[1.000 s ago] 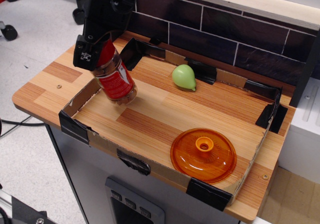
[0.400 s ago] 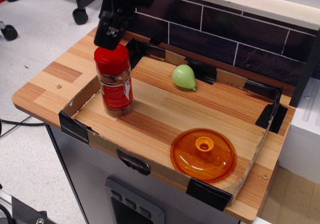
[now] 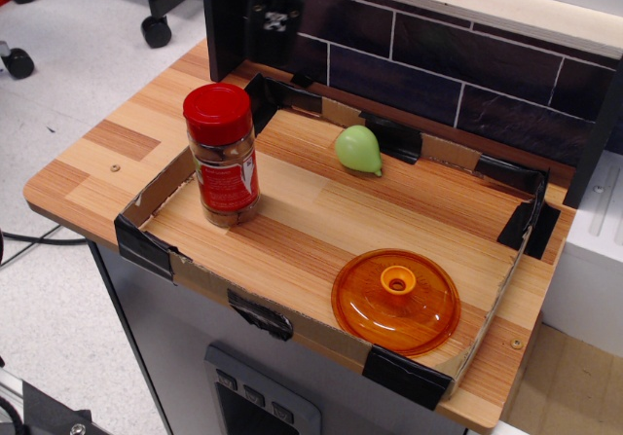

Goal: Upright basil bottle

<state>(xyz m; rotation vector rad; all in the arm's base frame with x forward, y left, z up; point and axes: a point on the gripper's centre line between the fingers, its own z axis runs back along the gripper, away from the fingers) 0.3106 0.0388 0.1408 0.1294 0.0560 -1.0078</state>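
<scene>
Fingers (image 3: 275, 17) at twelve o'clock hold nothing; whether spread, I cannot tell. Basil bottle (image 3: 224, 155) stands upright: probably light, rigid, slick plastic; best gripped mid-body.

No readable text. Clear plastic spice jar w/ red screw cap (image 3: 225, 155) has red label w/ white marks, too small to make out; nothing else bears lettering.

A green pear (image 3: 358, 150) and orange lid (image 3: 395, 301) lie well apart in the cardboard tray (image 3: 200, 274).
</scene>
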